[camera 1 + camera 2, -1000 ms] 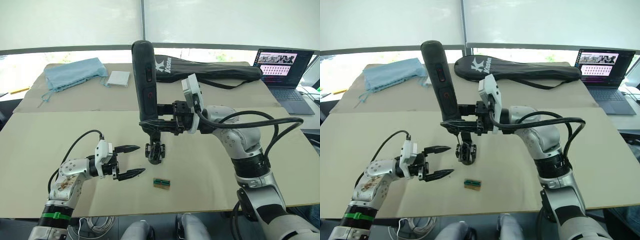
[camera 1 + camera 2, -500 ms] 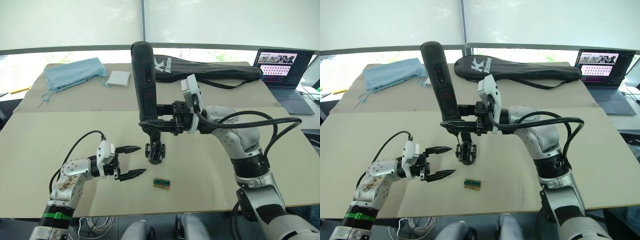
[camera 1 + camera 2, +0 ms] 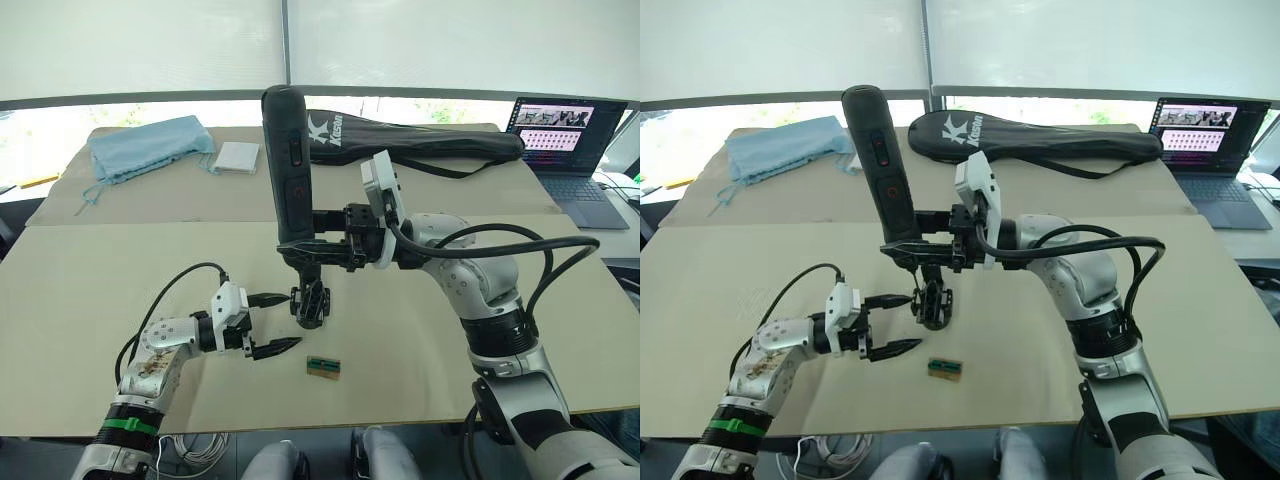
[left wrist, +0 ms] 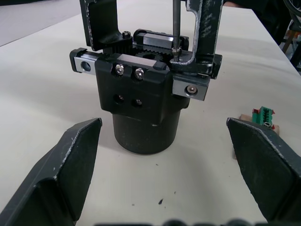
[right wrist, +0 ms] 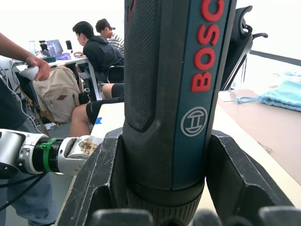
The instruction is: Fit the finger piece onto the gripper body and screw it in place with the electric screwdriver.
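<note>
Since a second ago, left tool (image 3: pixel 277 322) advanced, fingers spread, flanking gripper body (image 3: pixel 310 303) mid-counter (image 3: pixel 420 350); right tool (image 3: pixel 320 250) clenched on electric screwdriver (image 3: pixel 288 165), bit (image 4: pixel 175 26) seated on a bracket screw; advice: brace the base, keep the bit plumb.

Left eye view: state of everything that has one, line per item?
electric screwdriver: upright, gripped, bit down on the gripper body
right gripper: shut on the screwdriver
gripper body: standing on its round base on the table
left gripper: open, fingers either side of the gripper body, not touching it
laptop: lid open, screen lit
racket bag: lying flat
</note>
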Controlling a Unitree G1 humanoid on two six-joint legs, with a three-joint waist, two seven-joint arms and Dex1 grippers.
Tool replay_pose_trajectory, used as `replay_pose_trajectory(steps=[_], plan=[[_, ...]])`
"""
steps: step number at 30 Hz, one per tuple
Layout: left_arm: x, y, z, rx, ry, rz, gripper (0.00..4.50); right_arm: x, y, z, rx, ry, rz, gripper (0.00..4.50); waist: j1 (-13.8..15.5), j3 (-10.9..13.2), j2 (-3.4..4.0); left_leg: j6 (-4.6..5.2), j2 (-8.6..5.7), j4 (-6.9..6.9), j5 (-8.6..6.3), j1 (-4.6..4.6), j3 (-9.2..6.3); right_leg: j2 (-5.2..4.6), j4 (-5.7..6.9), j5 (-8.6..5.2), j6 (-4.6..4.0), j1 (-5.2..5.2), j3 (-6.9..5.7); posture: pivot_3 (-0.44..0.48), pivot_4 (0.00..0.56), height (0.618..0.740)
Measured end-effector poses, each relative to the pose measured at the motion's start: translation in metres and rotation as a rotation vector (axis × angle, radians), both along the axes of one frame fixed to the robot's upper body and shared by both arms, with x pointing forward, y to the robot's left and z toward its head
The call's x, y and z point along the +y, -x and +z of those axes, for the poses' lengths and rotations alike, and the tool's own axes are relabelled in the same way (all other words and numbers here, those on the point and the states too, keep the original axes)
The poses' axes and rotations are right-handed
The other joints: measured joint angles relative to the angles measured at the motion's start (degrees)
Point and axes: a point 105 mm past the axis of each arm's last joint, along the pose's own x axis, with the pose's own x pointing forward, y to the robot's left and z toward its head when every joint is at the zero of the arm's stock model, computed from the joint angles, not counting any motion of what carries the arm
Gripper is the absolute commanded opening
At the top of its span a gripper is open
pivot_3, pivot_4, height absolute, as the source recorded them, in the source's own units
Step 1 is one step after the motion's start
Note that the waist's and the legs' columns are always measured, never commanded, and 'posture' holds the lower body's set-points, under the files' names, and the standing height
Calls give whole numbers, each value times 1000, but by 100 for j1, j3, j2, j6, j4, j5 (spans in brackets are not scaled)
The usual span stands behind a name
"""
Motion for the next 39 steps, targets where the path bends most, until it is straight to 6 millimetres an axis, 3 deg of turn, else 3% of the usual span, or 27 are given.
replay_pose_trajectory(steps=[22,39], plan=[[-21,-15,-15,-6,-33,-4,4500,1,4,0,-19,6,4,1924,8,0,-1,1,-2,1,0,0,0,-6,34,0,0,-1,5,0,150,740],[-30,-29,-14,-76,-55,-4,4500,1,6,-1,-25,9,5,1924,19,-1,-2,3,-2,2,0,0,-1,-11,35,0,0,-1,6,0,150,740]])
